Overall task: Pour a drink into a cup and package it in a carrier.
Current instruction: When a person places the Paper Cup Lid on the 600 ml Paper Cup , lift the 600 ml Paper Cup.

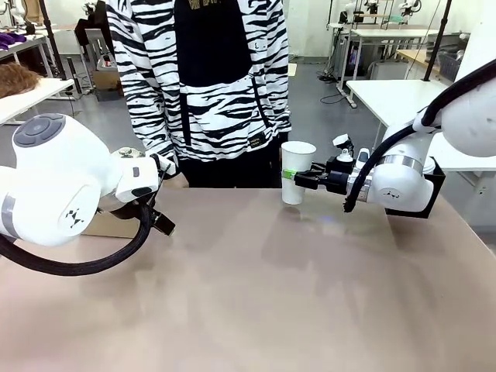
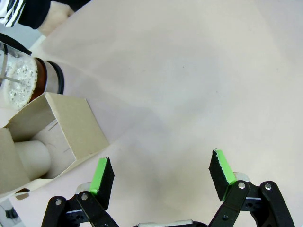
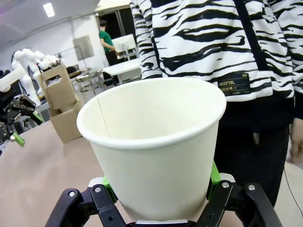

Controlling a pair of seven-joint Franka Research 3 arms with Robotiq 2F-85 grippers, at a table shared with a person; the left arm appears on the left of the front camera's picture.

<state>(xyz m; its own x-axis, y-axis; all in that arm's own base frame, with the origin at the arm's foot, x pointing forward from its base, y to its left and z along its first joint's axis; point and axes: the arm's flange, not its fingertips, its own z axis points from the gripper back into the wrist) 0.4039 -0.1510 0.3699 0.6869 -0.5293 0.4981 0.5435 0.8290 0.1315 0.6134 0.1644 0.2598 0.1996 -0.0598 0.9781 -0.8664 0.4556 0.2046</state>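
The white paper cup (image 1: 297,170) is tall and plain, a little narrower at the bottom than at the rolled rim, and it stands upright at the far side of the worktop (image 1: 248,302), right of the middle, just in front of the person (image 1: 209,77) in a black-and-white striped jacket. The right pincer (image 1: 290,177) comes in from the side and is closed on the lower half of the cup, with a green pad against its wall. From the front view it is not possible to tell whether the cup's bottom rests on the worktop or is lifted a little. The right wrist view shows what the front view hides: the inside wall of the cup (image 3: 156,142), white with one thin seam line, and the right pincer (image 3: 161,191) pressing it from both sides. In the same view the cardboard carrier (image 3: 61,101) stands far off near the worktop's edge, brown, with its handle upright. The left pincer (image 2: 162,172) is wide open and holds nothing, over bare worktop. Its wrist view shows the carrier (image 2: 71,125) just beside one finger, with a pale rounded thing in a slot that cannot be identified, and behind it the glass pitcher (image 2: 23,80) with a band of the dark brown drink (image 2: 40,78).
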